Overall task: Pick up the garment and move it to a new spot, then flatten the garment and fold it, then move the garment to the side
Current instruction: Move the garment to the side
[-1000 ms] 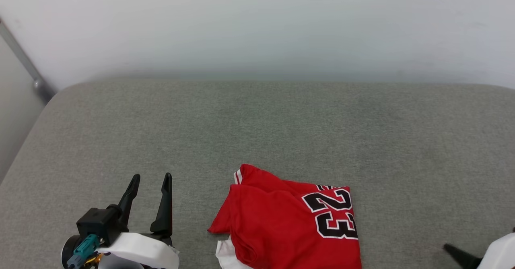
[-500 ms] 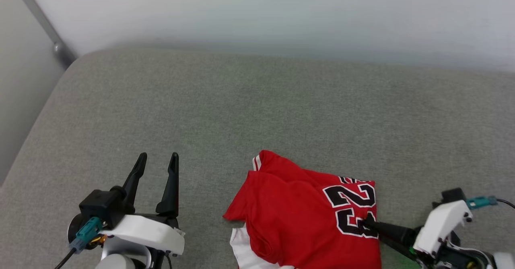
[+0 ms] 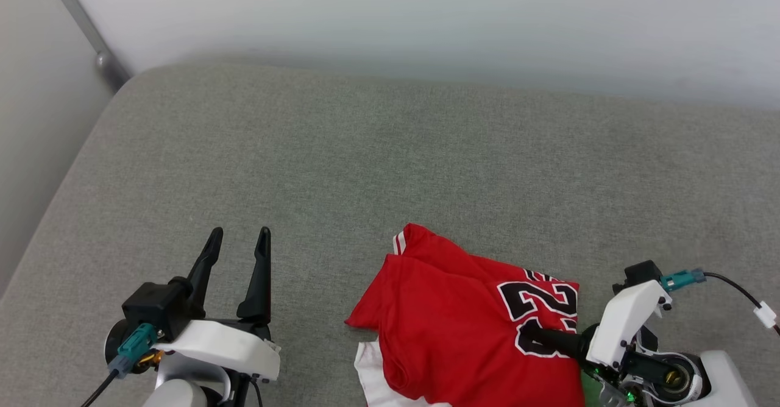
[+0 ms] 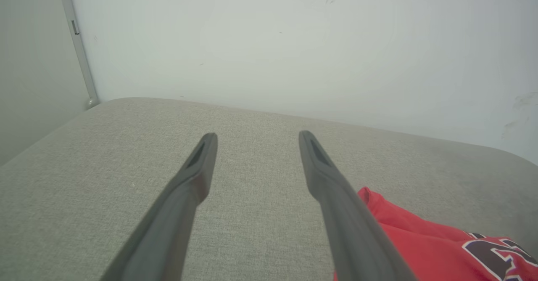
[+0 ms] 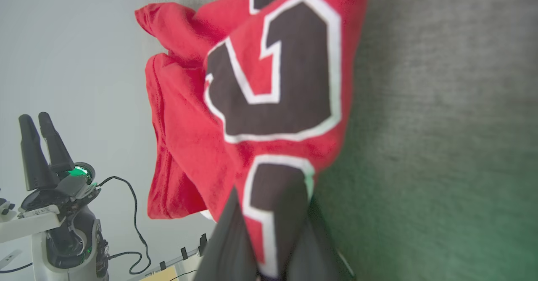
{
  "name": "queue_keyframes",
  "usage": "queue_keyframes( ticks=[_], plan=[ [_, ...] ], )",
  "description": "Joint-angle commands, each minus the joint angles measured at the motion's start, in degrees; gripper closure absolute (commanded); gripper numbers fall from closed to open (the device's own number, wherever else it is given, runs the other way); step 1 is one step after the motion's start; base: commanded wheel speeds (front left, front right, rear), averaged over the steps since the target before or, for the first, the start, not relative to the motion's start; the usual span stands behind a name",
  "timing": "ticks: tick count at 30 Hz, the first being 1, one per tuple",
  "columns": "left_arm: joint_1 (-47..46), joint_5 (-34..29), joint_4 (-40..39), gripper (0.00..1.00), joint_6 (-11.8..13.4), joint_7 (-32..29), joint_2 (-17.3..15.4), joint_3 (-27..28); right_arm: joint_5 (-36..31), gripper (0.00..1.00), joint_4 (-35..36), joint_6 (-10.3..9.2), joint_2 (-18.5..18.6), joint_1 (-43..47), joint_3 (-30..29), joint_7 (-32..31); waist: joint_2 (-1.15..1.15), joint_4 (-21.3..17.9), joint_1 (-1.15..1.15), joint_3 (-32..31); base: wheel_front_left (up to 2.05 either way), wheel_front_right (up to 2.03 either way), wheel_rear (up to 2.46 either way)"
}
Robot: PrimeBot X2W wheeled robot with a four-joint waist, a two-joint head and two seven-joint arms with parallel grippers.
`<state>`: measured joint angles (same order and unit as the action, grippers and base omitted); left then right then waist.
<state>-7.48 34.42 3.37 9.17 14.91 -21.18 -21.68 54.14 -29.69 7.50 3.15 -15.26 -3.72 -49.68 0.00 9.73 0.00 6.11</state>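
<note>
We cannot see the bottom of the garment (image 3: 457,328); the head view's lower edge cuts it off. The right gripper (image 3: 539,338) covers part of the 23 (image 3: 544,304), and its fingertips (image 5: 227,239) look blurry in its wrist view.

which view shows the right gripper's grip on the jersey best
Right wrist view: close up, the right gripper is shut on the garment at its black number. Head view shows that grip smaller, from above; left wrist view shows the garment's red corner.

Grey fabric cushion (image 3: 365,169) against white wall (image 3: 426,11); grey pipe (image 3: 80,20) at left corner.
</note>
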Motion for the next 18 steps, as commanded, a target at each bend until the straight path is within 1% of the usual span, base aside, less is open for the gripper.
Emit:
queue_keyframes(
  ticks=[1, 4, 7, 9, 12, 15, 18],
  plan=[
    [0.6, -0.5, 0.2, 0.0, -0.1, 0.4, 0.2, 0.2, -0.8, 1.0, 0.7, -0.03, 0.6, -0.2, 0.7, 0.4, 0.0, -0.4, 0.0, -1.0, 0.0, 0.0, 0.0],
    [1.3, -0.7, 0.3, 0.0, -0.2, 0.4, 0.4, 0.4, -3.8, 1.0, 2.8, -0.03, 2.5, 0.4, 3.2, 1.6, 0.0, -1.4, 0.0, -2.5, 0.0, 0.0, 0.0],
    [2.2, -1.0, 0.3, 0.0, 0.0, 0.3, 0.3, 0.4, -8.5, 1.0, 5.2, -0.03, 5.1, 1.0, 6.7, 3.3, 0.0, -3.0, 0.0, -4.1, 0.0, 0.0, 0.0],
    [3.0, -1.0, 0.1, 0.0, 0.2, 0.3, 0.1, 0.4, -12.9, 1.0, 5.9, -0.03, 7.6, 1.3, 8.9, 3.9, 0.0, -4.6, 0.0, -4.9, 0.0, 0.0, 0.0],
    [3.9, -0.9, -0.3, 0.0, 0.4, 0.2, 0.0, 0.4, -18.7, 1.0, 6.4, -0.03, 10.5, 1.0, 10.8, 4.2, 0.0, -7.6, 0.0, -5.7, 0.0, 0.0, 0.0],
    [4.5, -0.9, -1.1, 0.0, 0.5, 0.2, 0.0, 0.3, -23.1, 1.0, 6.5, -0.03, 13.1, 0.3, 10.9, 3.5, 0.0, -11.4, 0.0, -5.7, 0.0, 0.0, 0.0],
    [4.6, -1.0, -1.7, 0.0, 0.5, 0.2, 0.1, 0.4, -25.3, 1.0, 6.7, -0.02, 13.5, -0.4, 10.0, 2.6, 0.0, -15.5, 0.0, -4.8, 0.0, 0.0, 0.0]
  ],
)
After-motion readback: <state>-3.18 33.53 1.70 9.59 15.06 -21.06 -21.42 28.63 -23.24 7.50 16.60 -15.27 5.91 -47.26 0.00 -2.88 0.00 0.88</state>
